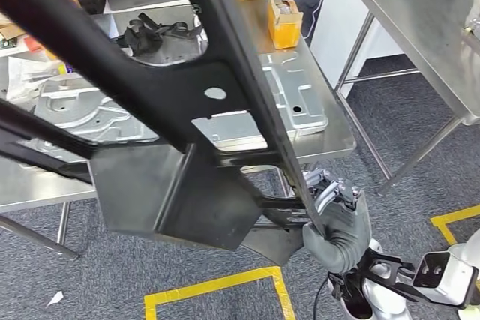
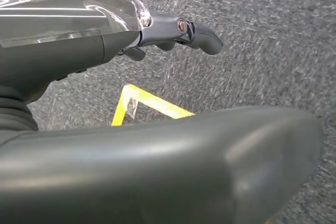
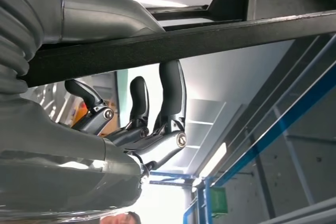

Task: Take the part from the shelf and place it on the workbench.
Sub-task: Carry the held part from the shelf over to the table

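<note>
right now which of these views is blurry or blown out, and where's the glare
Head view: sharp, evenly lit, soft sheen on the workbench; the black part blocks much of it. Left wrist view: the carpet is streaked with motion blur, the left hand has a highlight on its cover. Right wrist view: backlit by ceiling lights, a blown-out white patch low in the frame, the right hand dark against it.

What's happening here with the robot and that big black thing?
The robot is carrying a large black metal frame, the part. Its right hand grips one of the frame's bars from below; the right wrist view shows its fingers reaching up against the bar. The frame hangs over a steel workbench that holds pressed silver panels and an orange box. It has not been set down. The left hand is over carpet and holds nothing.
</note>
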Controlling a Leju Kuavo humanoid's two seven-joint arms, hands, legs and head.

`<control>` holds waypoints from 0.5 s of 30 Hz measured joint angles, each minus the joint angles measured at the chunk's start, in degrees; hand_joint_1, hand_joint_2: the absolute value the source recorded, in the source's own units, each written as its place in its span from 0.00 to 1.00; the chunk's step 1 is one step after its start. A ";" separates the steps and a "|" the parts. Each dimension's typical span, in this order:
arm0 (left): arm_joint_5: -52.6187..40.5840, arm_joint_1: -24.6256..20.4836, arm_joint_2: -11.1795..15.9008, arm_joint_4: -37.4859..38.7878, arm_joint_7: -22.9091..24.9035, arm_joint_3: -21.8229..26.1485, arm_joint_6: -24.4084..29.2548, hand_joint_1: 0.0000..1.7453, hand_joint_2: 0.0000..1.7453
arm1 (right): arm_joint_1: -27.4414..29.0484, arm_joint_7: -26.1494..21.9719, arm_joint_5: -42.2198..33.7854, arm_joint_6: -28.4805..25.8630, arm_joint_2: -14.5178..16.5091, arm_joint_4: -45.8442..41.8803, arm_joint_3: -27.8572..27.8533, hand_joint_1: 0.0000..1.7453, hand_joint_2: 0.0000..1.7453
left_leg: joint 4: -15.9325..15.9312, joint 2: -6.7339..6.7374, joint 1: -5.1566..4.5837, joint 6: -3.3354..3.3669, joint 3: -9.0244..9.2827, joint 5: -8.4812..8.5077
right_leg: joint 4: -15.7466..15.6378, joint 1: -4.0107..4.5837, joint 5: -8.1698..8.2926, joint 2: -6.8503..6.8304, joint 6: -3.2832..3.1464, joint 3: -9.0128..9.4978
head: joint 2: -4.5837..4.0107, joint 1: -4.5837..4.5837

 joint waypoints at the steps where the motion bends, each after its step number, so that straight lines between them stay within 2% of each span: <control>1: 0.00 -0.06 0.01 0.00 -0.07 0.00 -0.02 0.00 0.00 | -0.03 -0.14 0.05 0.02 -0.04 0.00 0.00 1.00 1.00 | 2.66 0.10 -0.03 -0.05 -1.51 -0.59 | -0.38 -0.13 -0.18 -0.35 -0.21 0.65 | 0.00 -0.03; 4: 0.00 0.03 0.03 0.00 -0.09 0.00 -0.03 0.00 0.00 | -0.03 -0.35 -0.52 0.23 -0.18 0.08 0.00 1.00 1.00 | 12.68 0.28 -0.09 -0.26 -8.47 -4.20 | -0.61 -0.03 -1.34 -0.93 -0.63 1.97 | 0.00 -0.05; 5: 0.00 0.16 0.03 0.00 -0.06 0.00 -0.03 0.00 0.00 | 0.01 -0.36 -0.87 0.37 -0.20 0.11 0.00 1.00 1.00 | 13.88 0.31 -0.10 -0.33 -9.92 -4.53 | -0.61 0.00 -1.81 -0.96 -0.62 2.53 | 0.00 -0.04; 6: 0.00 0.28 0.03 0.00 -0.04 0.00 -0.02 0.00 0.00 | 0.05 -0.36 -1.21 0.48 -0.22 0.14 0.00 1.00 1.00 | 13.10 0.35 -0.09 -0.38 -10.38 -3.56 | -0.61 0.02 -2.34 -0.98 -0.56 3.23 | 0.00 -0.05; 7: 0.00 0.35 0.04 0.00 -0.02 0.00 -0.01 0.00 0.00 | 0.07 -0.36 -1.48 0.58 -0.22 0.17 0.00 1.00 1.00 | 10.51 0.41 -0.09 -0.36 -9.94 -1.31 | -0.61 0.01 -2.92 -1.01 -0.47 4.07 | 0.00 -0.05; 8: 0.00 0.41 0.06 0.00 -0.02 0.00 0.02 0.00 0.00 | 0.09 -0.36 -1.64 0.61 -0.22 0.19 0.00 1.00 1.00 | 6.89 0.61 -0.10 -0.25 -9.03 1.67 | -0.62 0.01 -3.57 -1.05 -0.30 4.92 | 0.00 -0.05; 9: 0.01 0.39 0.08 0.00 0.02 0.00 0.04 0.00 0.00 | 0.10 -0.36 -1.72 0.65 -0.24 0.23 0.00 1.00 1.00 | 3.75 0.90 -0.21 -0.12 -8.27 3.79 | -0.56 0.04 -4.15 -1.09 -0.06 5.64 | 0.00 -0.05; 10: 0.01 0.32 0.08 0.00 0.09 0.00 0.05 0.00 0.00 | 0.12 -0.36 -1.78 0.71 -0.25 0.28 0.00 1.00 1.00 | 1.54 1.20 -0.34 0.11 -7.77 5.13 | -0.51 0.10 -4.63 -1.10 0.24 6.03 | 0.00 -0.09; 11: 0.01 0.29 0.07 0.00 0.16 0.00 0.07 0.00 0.00 | 0.15 -0.34 -1.82 0.75 -0.26 0.34 -0.01 1.00 1.00 | 0.48 1.43 -0.49 0.36 -7.65 5.59 | -0.48 0.18 -5.05 -1.11 0.60 6.25 | 0.00 -0.07; 12: 0.01 0.25 0.05 0.00 0.22 0.00 0.08 0.00 0.00 | 0.19 -0.34 -1.86 0.83 -0.29 0.39 -0.03 1.00 1.00 | 0.36 1.51 -0.64 0.64 -7.70 5.19 | -0.45 0.24 -5.29 -1.10 0.93 6.41 | 0.00 -0.05; 15: 0.00 0.28 0.04 0.00 0.23 0.00 0.10 0.00 0.00 | 0.18 -0.36 -1.94 1.03 -0.39 0.42 -0.20 1.00 1.00 | -0.12 1.12 -0.39 1.60 -6.63 4.97 | 0.79 0.14 -6.15 -0.78 1.88 6.54 | 0.00 0.04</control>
